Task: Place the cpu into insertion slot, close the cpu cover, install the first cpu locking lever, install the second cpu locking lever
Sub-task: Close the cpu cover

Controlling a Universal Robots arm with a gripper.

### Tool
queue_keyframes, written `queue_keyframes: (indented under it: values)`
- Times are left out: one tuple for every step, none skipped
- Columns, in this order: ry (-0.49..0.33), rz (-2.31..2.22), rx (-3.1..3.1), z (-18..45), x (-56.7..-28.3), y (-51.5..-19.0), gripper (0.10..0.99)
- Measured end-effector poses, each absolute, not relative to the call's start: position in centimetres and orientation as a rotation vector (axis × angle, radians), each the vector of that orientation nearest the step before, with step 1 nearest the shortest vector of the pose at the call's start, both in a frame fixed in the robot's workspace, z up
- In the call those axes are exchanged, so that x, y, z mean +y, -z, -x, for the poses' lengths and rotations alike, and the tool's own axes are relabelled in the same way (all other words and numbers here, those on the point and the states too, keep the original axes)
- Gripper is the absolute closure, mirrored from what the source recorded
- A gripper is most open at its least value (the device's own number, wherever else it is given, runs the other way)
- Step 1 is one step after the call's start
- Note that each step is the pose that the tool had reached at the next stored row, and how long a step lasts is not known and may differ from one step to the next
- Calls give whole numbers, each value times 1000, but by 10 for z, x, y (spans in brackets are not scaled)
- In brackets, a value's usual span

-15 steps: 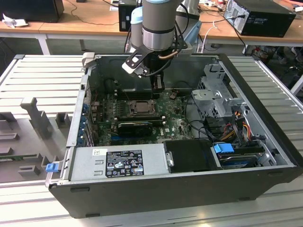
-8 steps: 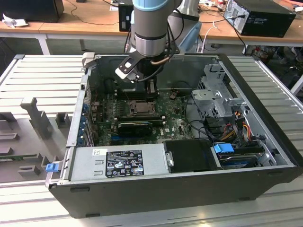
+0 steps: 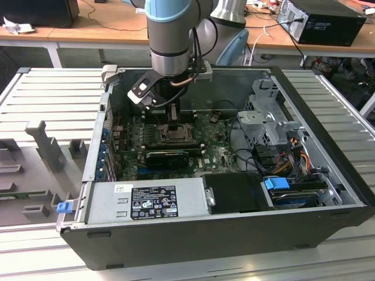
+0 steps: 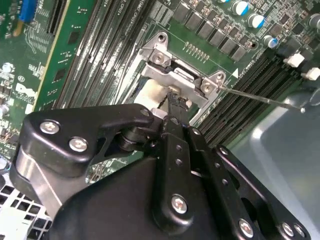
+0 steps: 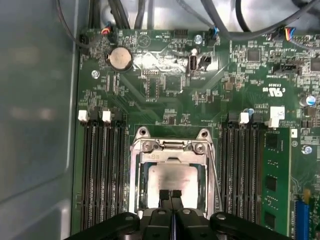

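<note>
A: Where's the cpu (image 5: 172, 176)?
B: Flat in the insertion slot (image 5: 134, 175), directly under my fingers (image 5: 165, 196), with the cpu cover (image 5: 172, 146) framing it. My fingers are pressed together, gripping nothing.
A: Pressing well means?
B: I'd judge straight down on the frame's edge — no sideways drag, no weight on the cpu. The thin locking lever (image 4: 260, 98) just beside my tips looks unlatched.

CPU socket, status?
Claw shut, tips down at cpu. Chip sits in insertion slot, metal frame around it. Thin locking lever sticks out sideways, apparently unlatched.
</note>
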State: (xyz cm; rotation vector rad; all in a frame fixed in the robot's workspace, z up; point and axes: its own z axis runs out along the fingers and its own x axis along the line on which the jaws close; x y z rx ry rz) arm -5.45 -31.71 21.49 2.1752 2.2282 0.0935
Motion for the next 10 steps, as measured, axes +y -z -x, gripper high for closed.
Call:
queue_keyframes:
  values:
    - [-90, -2176, 2231, 55, -317, -213, 980]
    - [-89, -2177, 2232, 55, -317, -212, 980]
    - [-88, -2177, 2233, 55, -317, -211, 980]
    - [-87, -2175, 2237, 55, -317, -208, 980]
    - [-87, -2174, 2239, 55, -317, -207, 980]
    - [-87, -2173, 2240, 55, -317, -206, 980]
    - [-87, -2173, 2241, 55, -317, -206, 980]
    - [-87, -2172, 2241, 55, -317, -206, 980]
    - [-87, -2172, 2241, 55, -317, -206, 980]
    - [-88, -2172, 2242, 55, -317, -209, 980]
